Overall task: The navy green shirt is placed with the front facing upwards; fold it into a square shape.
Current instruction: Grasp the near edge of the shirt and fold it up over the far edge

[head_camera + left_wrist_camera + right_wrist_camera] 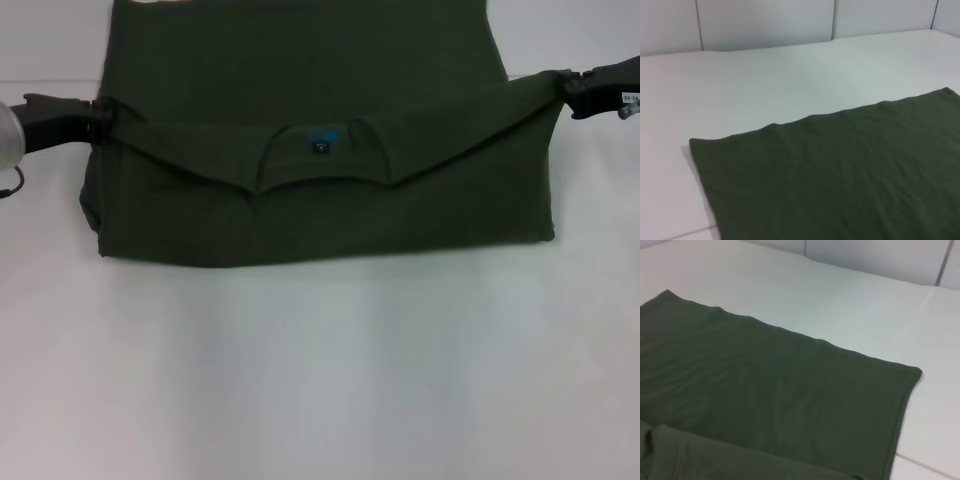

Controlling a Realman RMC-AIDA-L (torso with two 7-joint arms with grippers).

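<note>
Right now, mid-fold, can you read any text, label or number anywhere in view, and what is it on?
Nothing legible.
Small black tag with blue print inside the ribbed collar of the dark olive-green cotton shirt: too small and blurred to read.
Right gripper: a white label, unreadable.
No chest lettering shows.

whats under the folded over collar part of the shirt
The navy green shirt lies on the white table. Under the folded-over collar flap, only more green fabric shows. The left tool and right tool hold the flap's corners. Any chest lettering is covered.

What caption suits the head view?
Both end effectors, left and right, pinch the green shirt's shoulders, collar folded toward the camera.
</note>
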